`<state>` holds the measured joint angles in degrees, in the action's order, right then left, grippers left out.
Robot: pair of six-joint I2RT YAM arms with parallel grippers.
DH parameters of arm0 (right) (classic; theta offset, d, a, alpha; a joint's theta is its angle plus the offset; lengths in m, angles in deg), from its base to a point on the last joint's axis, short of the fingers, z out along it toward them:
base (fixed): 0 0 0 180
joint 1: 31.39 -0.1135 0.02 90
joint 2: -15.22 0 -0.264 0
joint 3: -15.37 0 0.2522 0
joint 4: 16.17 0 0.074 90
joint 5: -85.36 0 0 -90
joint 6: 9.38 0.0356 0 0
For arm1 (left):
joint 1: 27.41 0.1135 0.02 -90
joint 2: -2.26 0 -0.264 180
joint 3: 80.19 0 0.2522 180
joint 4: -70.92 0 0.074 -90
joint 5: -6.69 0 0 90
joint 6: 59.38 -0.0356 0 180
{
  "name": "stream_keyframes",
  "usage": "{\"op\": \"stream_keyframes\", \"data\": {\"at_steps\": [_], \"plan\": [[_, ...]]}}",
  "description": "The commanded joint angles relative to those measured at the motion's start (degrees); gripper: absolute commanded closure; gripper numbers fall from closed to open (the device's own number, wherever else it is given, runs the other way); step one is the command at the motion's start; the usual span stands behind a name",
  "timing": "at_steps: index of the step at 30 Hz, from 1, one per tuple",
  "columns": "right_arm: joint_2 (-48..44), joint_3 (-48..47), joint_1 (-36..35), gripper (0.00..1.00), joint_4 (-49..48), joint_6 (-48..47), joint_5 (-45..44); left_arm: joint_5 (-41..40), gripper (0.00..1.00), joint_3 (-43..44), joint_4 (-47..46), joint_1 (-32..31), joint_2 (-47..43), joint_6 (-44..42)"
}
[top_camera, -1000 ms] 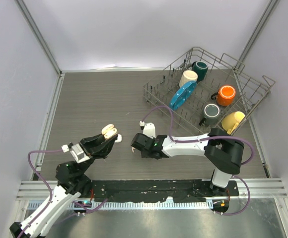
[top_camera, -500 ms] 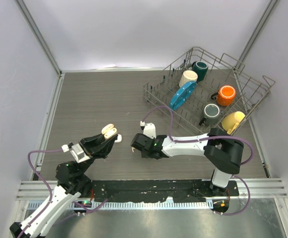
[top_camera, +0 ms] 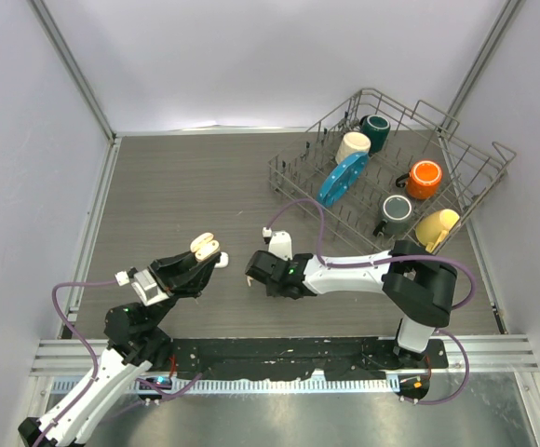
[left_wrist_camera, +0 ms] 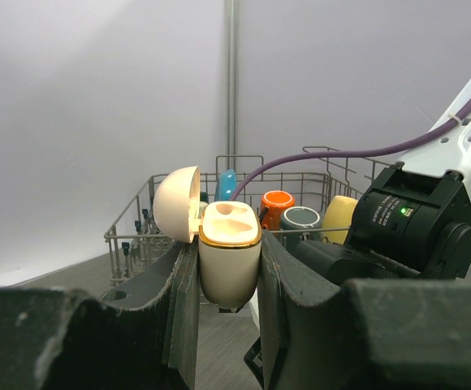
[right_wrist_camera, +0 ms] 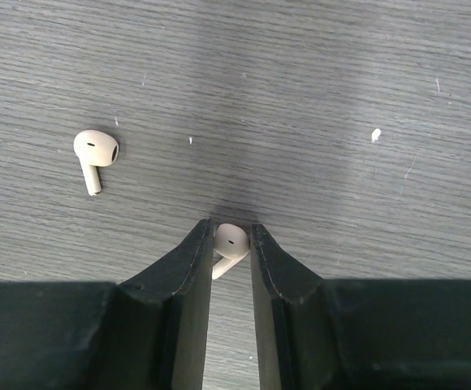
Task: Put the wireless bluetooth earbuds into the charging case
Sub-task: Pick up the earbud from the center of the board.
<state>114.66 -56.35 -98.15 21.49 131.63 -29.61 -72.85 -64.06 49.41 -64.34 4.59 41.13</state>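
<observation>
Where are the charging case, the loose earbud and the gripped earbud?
charging case [left_wrist_camera: 229, 264], left wrist view, its body.
loose earbud [right_wrist_camera: 96, 149], right wrist view, its head.
gripped earbud [right_wrist_camera: 231, 239], right wrist view, its head.

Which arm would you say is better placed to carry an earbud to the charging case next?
Right: the right gripper pinches an earbud on the table; the left gripper holds the open charging case.

earbuds [right_wrist_camera: 96, 149] pale beige | case [left_wrist_camera: 229, 264] cream, gold rim | fingers [right_wrist_camera: 188, 284] black | surface [right_wrist_camera: 317, 73] grey wood grain | cable [left_wrist_camera: 333, 153] purple | mugs [top_camera: 425, 179] orange, teal, grey, yellow, cream | plate [top_camera: 343, 179] blue
</observation>
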Motion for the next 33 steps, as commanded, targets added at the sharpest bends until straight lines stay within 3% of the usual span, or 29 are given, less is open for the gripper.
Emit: {"op": "stream_keyframes", "data": {"at_steps": [1,10,16,22,33], "plan": [[-0.56,-0.58,-0.39,0.73,-1.57,0.06,-0.78,-1.06,1.00,-3.78,-1.56,-0.16,-0.57,0.75],[-0.30,-1.37,-0.47,0.73,-4.13,-10.65,2.38,-1.14,1.00,-3.87,-1.56,-0.16,-0.22,0.66],[1.02,-1.81,-0.47,0.66,-3.42,-13.30,2.56,-1.23,1.00,-3.78,-1.47,-0.16,-0.31,0.57],[1.02,-1.64,-0.39,0.59,-3.77,-11.37,3.09,-1.49,1.00,-3.78,-1.56,-0.16,-0.13,0.48],[0.49,-1.29,-0.74,0.63,-2.19,-5.39,0.98,-1.58,1.00,-4.04,-1.73,-0.16,-0.04,0.66]]}}
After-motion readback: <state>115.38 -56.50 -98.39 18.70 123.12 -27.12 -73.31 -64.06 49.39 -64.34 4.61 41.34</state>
